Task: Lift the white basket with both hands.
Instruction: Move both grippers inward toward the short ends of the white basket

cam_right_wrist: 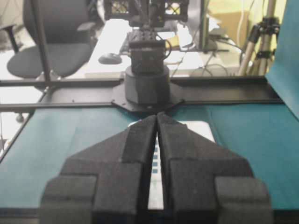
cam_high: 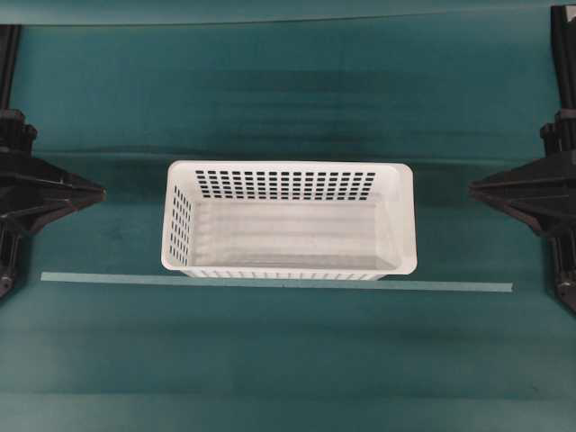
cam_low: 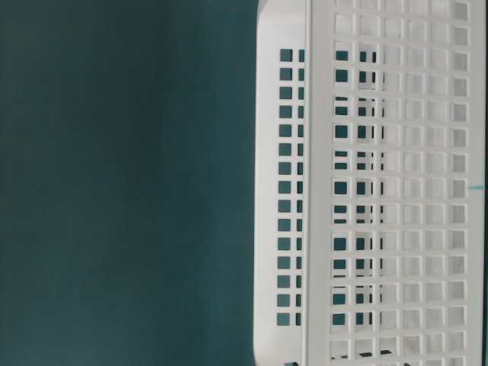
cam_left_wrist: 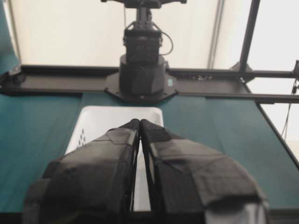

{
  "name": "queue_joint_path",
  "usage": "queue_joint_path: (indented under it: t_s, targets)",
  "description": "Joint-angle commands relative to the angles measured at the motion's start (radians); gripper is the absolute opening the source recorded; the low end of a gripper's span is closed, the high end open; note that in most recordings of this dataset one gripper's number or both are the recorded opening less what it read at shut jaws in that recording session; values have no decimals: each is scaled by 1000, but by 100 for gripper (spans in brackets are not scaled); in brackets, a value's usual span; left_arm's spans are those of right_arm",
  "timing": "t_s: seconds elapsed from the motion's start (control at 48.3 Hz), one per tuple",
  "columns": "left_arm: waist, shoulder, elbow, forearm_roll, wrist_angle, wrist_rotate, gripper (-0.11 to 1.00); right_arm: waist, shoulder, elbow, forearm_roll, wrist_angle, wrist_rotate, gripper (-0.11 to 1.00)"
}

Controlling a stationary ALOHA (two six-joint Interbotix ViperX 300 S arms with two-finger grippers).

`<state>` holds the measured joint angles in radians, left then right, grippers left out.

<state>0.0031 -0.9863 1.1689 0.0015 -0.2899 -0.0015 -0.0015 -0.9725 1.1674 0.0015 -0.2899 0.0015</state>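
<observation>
The white basket (cam_high: 409, 216) stands upright in the middle of the teal table, with nothing inside it. Its slotted walls fill the right half of the table-level view (cam_low: 396, 191). My left gripper (cam_high: 101, 191) hangs well to the left of the basket, pointing at it, its fingers pressed together on nothing. My right gripper (cam_high: 472, 188) mirrors it on the right, also shut and apart from the rim. In the left wrist view the shut gripper (cam_left_wrist: 140, 122) covers part of the basket (cam_left_wrist: 107, 119). In the right wrist view the right gripper (cam_right_wrist: 156, 115) hides most of the basket (cam_right_wrist: 201, 128).
A pale tape strip (cam_high: 270, 283) runs across the table along the basket's front wall. Each wrist view shows the opposite arm's base (cam_left_wrist: 142, 70) (cam_right_wrist: 147, 79) on a black rail at the table's far edge. Teal cloth lies between each gripper and the basket.
</observation>
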Motion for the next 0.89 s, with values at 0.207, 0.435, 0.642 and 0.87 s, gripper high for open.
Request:
queue_joint_path:
  t_s: [0.207,0.435,0.642,0.87]
  targets:
    - [-12,104,-43,14,-5,-224,1,-25,66,-5,166,97,95,2]
    - [-9,141,-67,15,11,-344,-3,-103,141,-110,350,325,330,2]
    - [26,173,-146,15,163,-607,-3,-190,219,-195,362,543,503,2]
    - [89,206,-212,15,333,-953,-3,-216,339,-291,356,664,735,2]
